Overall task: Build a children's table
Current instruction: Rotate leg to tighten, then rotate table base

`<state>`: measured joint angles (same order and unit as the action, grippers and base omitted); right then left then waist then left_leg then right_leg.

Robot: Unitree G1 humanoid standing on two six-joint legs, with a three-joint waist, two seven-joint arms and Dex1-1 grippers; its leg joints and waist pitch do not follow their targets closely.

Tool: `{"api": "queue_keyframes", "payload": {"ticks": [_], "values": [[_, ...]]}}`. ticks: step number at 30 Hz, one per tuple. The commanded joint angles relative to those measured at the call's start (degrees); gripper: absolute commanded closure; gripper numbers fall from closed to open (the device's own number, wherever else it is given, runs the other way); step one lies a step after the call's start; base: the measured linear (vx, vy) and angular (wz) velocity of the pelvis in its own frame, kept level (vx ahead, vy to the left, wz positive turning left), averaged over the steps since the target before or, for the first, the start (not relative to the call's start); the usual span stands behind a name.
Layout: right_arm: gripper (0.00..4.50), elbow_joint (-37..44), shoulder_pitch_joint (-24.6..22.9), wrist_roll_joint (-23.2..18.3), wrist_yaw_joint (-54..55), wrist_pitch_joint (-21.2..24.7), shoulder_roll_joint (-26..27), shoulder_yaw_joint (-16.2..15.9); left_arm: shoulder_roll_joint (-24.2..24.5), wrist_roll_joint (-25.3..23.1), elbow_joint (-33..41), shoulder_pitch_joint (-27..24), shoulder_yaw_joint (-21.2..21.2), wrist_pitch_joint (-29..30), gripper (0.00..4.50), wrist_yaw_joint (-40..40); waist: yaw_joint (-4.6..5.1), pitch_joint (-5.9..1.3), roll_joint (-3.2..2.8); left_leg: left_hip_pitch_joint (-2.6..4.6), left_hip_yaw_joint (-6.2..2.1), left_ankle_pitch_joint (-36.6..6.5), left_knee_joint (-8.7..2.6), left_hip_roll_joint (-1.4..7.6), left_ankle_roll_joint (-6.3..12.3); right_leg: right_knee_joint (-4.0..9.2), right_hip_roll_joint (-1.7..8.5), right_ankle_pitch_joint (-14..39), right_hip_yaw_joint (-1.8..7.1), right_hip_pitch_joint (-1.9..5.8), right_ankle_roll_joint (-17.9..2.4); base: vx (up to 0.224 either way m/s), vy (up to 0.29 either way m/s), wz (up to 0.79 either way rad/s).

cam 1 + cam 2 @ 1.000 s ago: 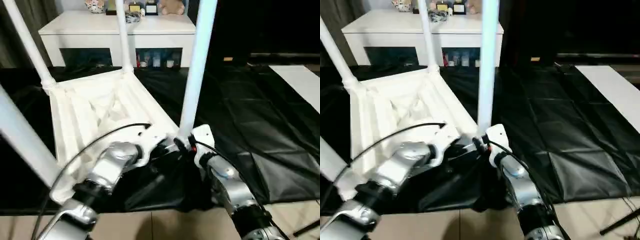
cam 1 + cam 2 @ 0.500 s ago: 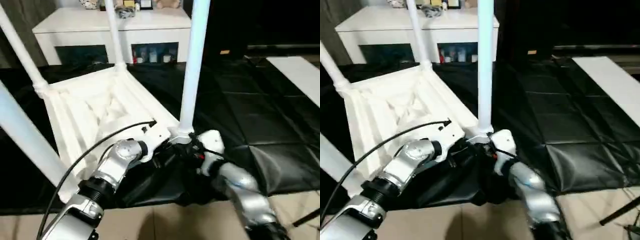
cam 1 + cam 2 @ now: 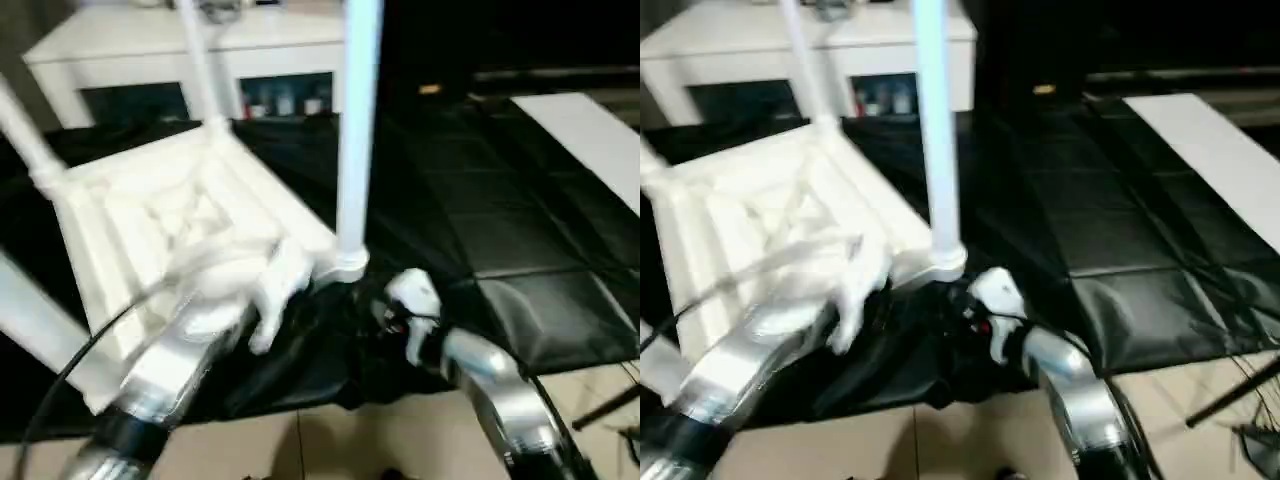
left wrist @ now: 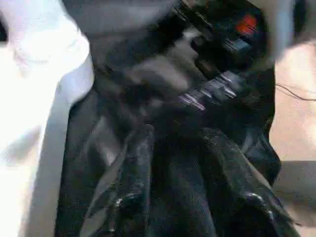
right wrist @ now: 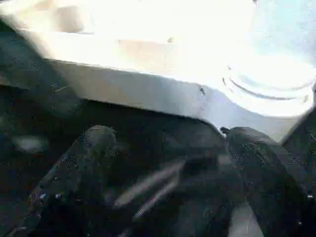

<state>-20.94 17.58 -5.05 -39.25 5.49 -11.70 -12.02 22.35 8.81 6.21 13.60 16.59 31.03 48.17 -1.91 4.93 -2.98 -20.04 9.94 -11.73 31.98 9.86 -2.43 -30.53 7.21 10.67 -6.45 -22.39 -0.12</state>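
Tabletop (image 3: 170, 220), white and upside down, lies on a black sheet (image 3: 520, 230) with its legs sticking up; one leg (image 3: 357, 130) stands in the corner nearest the robot. Seen from the head, the right gripper (image 3: 958, 318) sits low beside that corner. Left wrist view: left gripper (image 4: 185, 163) fingers are apart over black sheet, gripping nothing. Right wrist view: right gripper (image 5: 168, 163) is spread wide and empty, just under the corner.

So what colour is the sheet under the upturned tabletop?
Black sheet, clearest in the left eye view.
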Motion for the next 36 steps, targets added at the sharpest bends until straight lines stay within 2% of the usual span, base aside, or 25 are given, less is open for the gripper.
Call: {"api": "queue_keyframes", "payload": {"ticks": [1, 2, 3, 5, 7, 9, 10, 11, 12, 13, 14, 15, 16, 17, 18, 20, 21, 22, 23, 25, 29, 32, 33, 34, 36], "values": [[0.62, -3.4, 3.0, -0.1, -0.6, -1.4, 1.1, -0.5, 0.1, 0.8, 4.1, -2.1, -1.6, 1.7, 2.57, -2.2, -0.34, -3.62, 0.85, 0.48, -1.07, -22.9, -4.53, 2.99, -1.28, 3.14, 2.55, 23.4, 2.96, 1.61, -9.9, 0.0, 0.0, 0.0], [0.62, -4.6, 3.9, -0.3, -0.8, -1.6, 1.5, -0.3, 0.1, 0.8, 5.1, -3.1, -2.2, 1.6, 2.36, -2.8, -0.47, -3.56, 0.84, 0.19, -0.84, -21.1, -4.36, 2.96, -0.63, 2.93, 2.39, 23.3, 3.28, 1.5, -10.0, 0.0, 0.0, 0.0], [0.62, -6.3, 5.1, -0.3, -1.1, -2.0, 1.8, -0.3, -0.2, 1.2, 6.2, -4.4, -3.2, 1.3, 2.36, -3.4, -0.6, -3.57, 0.8, 0.39, -0.8, -21.3, -4.15, 3.0, -0.33, 2.85, 2.39, 24.7, 3.44, 1.23, -9.9, 0.0, 0.0, 0.0], [0.62, -9.0, 7.0, 0.1, -1.4, -2.8, 2.2, -0.5, -0.4, 1.0, 7.4, -6.4, -4.3, -0.6, 2.19, -4.2, -0.58, -3.66, 0.96, 0.17, -0.86, -21.2, -4.1, 2.99, -0.36, 2.65, 2.07, 25.0, 3.53, 1.31, -9.4, 0.0, 0.0, 0.0], [0.62, -11.7, 8.5, 0.1, -2.6, -3.3, 2.8, -0.5, 0.2, 1.3, 8.8, -8.4, -4.9, -0.1, 2.11, -4.9, -0.62, -4.02, 1.03, 0.08, -0.87, -20.6, -3.99, 2.97, -0.47, 1.98, 1.81, 22.6, 3.56, 1.52, -9.4, 0.0, 0.0, 0.0], [0.62, -15.2, 10.5, 0.2, -3.5, -4.1, 3.5, -0.5, 1.0, 2.0, 10.1, -11.2, -6.4, -0.1, 1.93, -5.2, -0.52, -4.15, 1.16, -0.39, -0.88, -19.4, -3.92, 2.96, -0.03, 1.48, 1.81, 19.6, 3.59, 1.85, -10.4, 0.0, 0.0, 0.0], [0.62, -15.2, 10.5, 0.2, -3.5, -4.1, 3.5, -0.5, 1.0, 2.0, 10.1, -11.2, -6.4, -0.1, 1.87, -5.2, -0.29, -4.0, 1.15, -0.95, -1.04, -19.4, -4.05, 2.91, 0.27, 1.37, 1.8, 20.1, 3.52, 2.09, -10.4, 0.0, 0.0, 0.0], [0.62, -17.6, 11.7, 0.8, -3.0, -5.1, 3.7, -0.3, 1.2, 3.1, 11.3, -13.1, -7.6, 0.1, 1.8, -5.1, -0.49, -4.08, 1.21, -0.4, -0.89, -20.3, -3.79, 2.86, 0.21, 1.6, 1.75, 21.4, 3.71, 1.53, -10.0, 0.0, 0.0, 0.0], [0.62, -21.0, 13.5, 1.5, -1.2, -6.8, 4.1, 0.2, 1.7, 4.7, 13.1, -15.6, -9.1, 0.4, 1.72, -4.6, -0.44, -4.28, 1.12, -0.27, -0.93, -20.6, -3.54, 2.93, -0.27, 1.24, 2.08, 21.0, 3.87, 1.27, -11.0, 0.0, 0.0, 0.0], [0.62, -22.8, 14.5, 1.8, 0.7, -7.6, 4.4, 0.9, 2.4, 5.7, 14.2, -17.2, -9.9, 0.6, 1.61, -3.8, 0.03, -4.19, 1.38, -1.13, -1.25, -20.5, -3.74, 2.99, -0.49, 0.98, 1.99, 20.8, 3.67, 1.96, -11.3, 0.053, -0.017, -0.05], [0.62, -24.5, 15.5, 1.9, 1.8, -8.4, 4.6, 1.5, 2.8, 6.2, 15.1, -18.4, -10.5, 0.8, 1.53, -3.3, -0.23, -4.48, 1.27, -0.47, -1.06, -20.3, -3.57, 2.91, -0.47, 0.87, 1.76, 19.7, 3.73, 1.56, -11.5, 0.055, -0.019, 0.0], [0.62, -25.1, 15.8, 1.9, 2.3, -8.7, 4.6, 1.8, 3.0, 6.4, 15.4, -18.8, -10.7, 0.9, 1.45, -3.2, -0.23, -4.48, 1.27, -0.47, -1.06, -20.3, -3.57, 2.91, -0.47, 0.87, 1.76, 19.7, 3.73, 1.56, -11.5, 0.055, -0.019, 0.0], [0.62, -28.0, 17.6, 1.7, 5.9, -9.5, 4.9, 3.5, 3.9, 7.1, 16.4, -20.9, -12.0, 0.4, 1.37, -2.4, -0.64, -4.66, 1.22, 0.72, -0.36, -18.7, -3.19, 2.87, -0.22, 0.77, 1.25, 14.7, 4.12, 0.71, -13.4, 0.061, -0.029, 0.18], [0.62, -29.8, 18.6, 1.5, 8.0, -10.0, 5.0, 4.6, 4.3, 7.4, 16.9, -22.0, -12.8, 0.1, 1.27, -2.1, -0.65, -4.66, 1.16, 0.67, -0.22, -18.3, -3.15, 2.75, 0.01, 0.58, 1.07, 13.4, 4.16, 0.72, -14.1, 0.056, -0.022, 0.14], [0.62, -29.8, 18.6, 1.5, 8.0, -10.0, 5.0, 4.6, 4.3, 7.4, 16.9, -22.0, -12.8, 0.1, 1.16, -2.1, -0.67, -4.65, 1.62, 0.18, -0.24, -17.0, -3.12, 2.75, 0.48, 0.16, 0.99, 12.3, 4.31, 1.1, -14.5, 0.056, -0.022, 0.14], [0.62, -35.6, 22.2, 0.5, 15.8, -11.6, 4.7, 8.4, 5.8, 8.7, 18.1, -25.7, -15.1, -1.5, 1.08, -0.8, -0.97, -4.83, 2.06, 0.03, -0.08, -14.2, -2.85, 2.69, 1.37, -0.2, 0.78, 11.0, 4.77, 1.14, -14.6, 0.0, 0.0, 0.0], [0.62, -35.6, 22.2, 0.5, 15.8, -11.6, 4.7, 8.4, 5.8, 8.7, 18.1, -25.7, -15.1, -1.5, 1.0, -0.8, -0.97, -4.83, 2.06, 0.03, -0.08, -14.2, -2.85, 2.69, 1.37, -0.2, 0.78, 11.0, 4.77, 1.14, -14.6, 0.0, 0.0, 0.0], [0.62, -39.1, 24.3, 0.0, 20.1, -13.2, 4.3, 10.3, 6.2, 9.7, 18.6, -27.7, -16.6, -2.5, 0.94, -0.4, -1.26, -5.08, 2.08, -0.14, -0.02, -11.5, -2.6, 2.57, 2.08, -0.68, 0.74, 9.1, 4.76, 1.32, -14.8, 0.0, 0.0, 0.0], [0.62, -41.6, 25.9, -0.4, 23.1, -14.3, 4.0, 11.5, 6.3, 10.5, 18.7, -29.1, -18.1, -3.5, 0.88, -0.4, -1.28, -5.08, 2.0, -0.32, -0.02, -11.0, -2.59, 2.46, 2.15, -0.76, 0.67, 9.2, 4.66, 1.37, -14.8, 0.0, 0.0, 0.0], [0.62, -43.4, 27.2, -0.9, 24.8, -15.0, 3.6, 12.6, 6.5, 11.0, 18.7, -30.4, -19.4, -4.6, 0.73, -0.3, -1.28, -5.04, 1.99, -0.37, 0.11, -11.2, -2.43, 2.38, 2.51, -0.79, 0.34, 8.9, 4.59, 1.37, -14.2, 0.0, 0.0, 0.0], [0.62, -45.7, 28.7, -0.5, 28.7, -16.8, 2.6, 13.9, 7.4, 12.1, 19.2, -34.1, -22.2, -6.8, 0.4, 1.4, -0.97, -4.74, 2.38, -0.67, 0.03, -14.3, -2.57, 2.39, 1.91, -0.39, 0.46, 13.9, 4.68, 1.34, -12.3, 0.0, 0.0, 0.0], [0.62, -46.3, 29.0, -0.6, 29.1, -17.3, 2.4, 14.5, 7.7, 12.5, 19.6, -35.4, -23.2, -7.5, 0.1, 2.0, -0.9, -4.68, 2.41, -0.4, 0.04, -16.4, -2.6, 2.47, 1.35, -0.12, 0.29, 16.5, 4.77, 0.97, -11.0, 0.0, 0.0, 0.0], [0.62, -47.0, 28.9, -0.4, 27.9, -18.6, 2.3, 14.9, 8.4, 13.4, 20.3, -37.5, -24.7, -8.9, 0.1, 3.2, -0.87, -4.69, 2.63, -0.43, 0.07, -16.8, -2.62, 2.52, 1.36, -0.05, 0.31, 16.8, 4.82, 0.93, -10.8, 0.0, 0.0, 0.0], [0.62, -47.1, 28.5, -0.6, 26.0, -19.2, 2.3, 15.1, 8.6, 13.9, 20.5, -38.0, -25.4, -9.4, 0.1, 3.4, -0.79, -4.67, 2.55, -0.68, -0.04, -17.1, -2.66, 2.58, 1.17, -0.13, 0.35, 17.1, 4.91, 1.01, -10.9, 0.0, 0.0, 0.0], [0.62, -46.6, 27.8, -1.1, 22.1, -20.2, 2.4, 15.2, 8.4, 15.7, 20.6, -37.8, -26.6, -8.8, 0.03, 3.4, -0.77, -4.62, 2.54, -0.48, 0.11, -18.7, -2.63, 2.65, 0.74, -0.05, 0.03, 17.5, 4.96, 0.78, -11.0, 0.0, 0.0, 0.0]]}}
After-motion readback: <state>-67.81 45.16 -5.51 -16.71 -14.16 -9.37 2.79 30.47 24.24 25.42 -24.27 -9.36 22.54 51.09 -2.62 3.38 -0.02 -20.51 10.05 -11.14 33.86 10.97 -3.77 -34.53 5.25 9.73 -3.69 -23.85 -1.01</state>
